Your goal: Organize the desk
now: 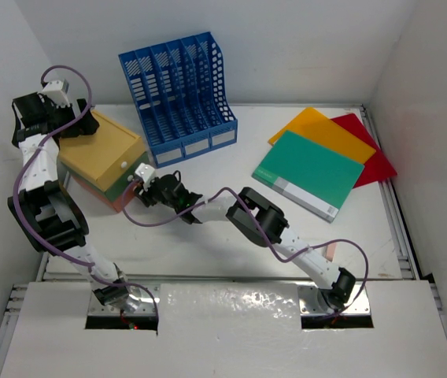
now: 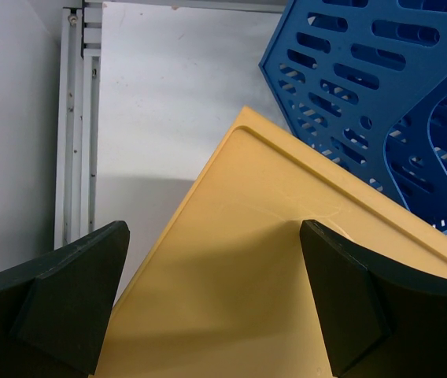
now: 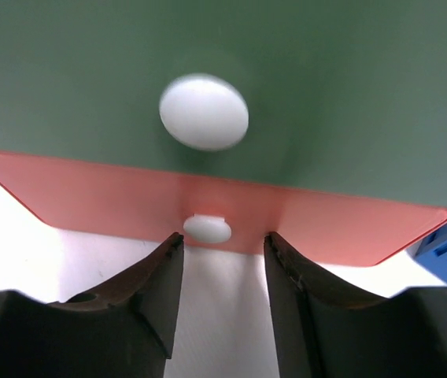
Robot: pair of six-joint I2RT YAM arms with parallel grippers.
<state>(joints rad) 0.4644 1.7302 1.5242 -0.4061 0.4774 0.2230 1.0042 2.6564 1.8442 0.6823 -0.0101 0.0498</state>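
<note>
The white desk (image 1: 223, 244) holds a small drawer box (image 1: 101, 150) at the left, with a yellow top, a green drawer and an orange drawer. My left gripper (image 1: 82, 126) is open and empty, its jaws spread wide above the box's yellow top (image 2: 286, 260). My right gripper (image 1: 142, 189) is open at the box's front. In the right wrist view its tips (image 3: 223, 244) sit just short of the orange drawer (image 3: 90, 201), whose white knob (image 3: 207, 228) lies between them, nearer the left finger. The green drawer (image 3: 349, 94) with its knob (image 3: 204, 112) is above.
A blue slotted file rack (image 1: 178, 94) stands right of the box, also seen in the left wrist view (image 2: 381, 102). Green (image 1: 308, 173), orange (image 1: 322, 132) and red (image 1: 371, 153) folders lie overlapped at the back right. Metal rails (image 2: 78, 126) and white walls bound the desk.
</note>
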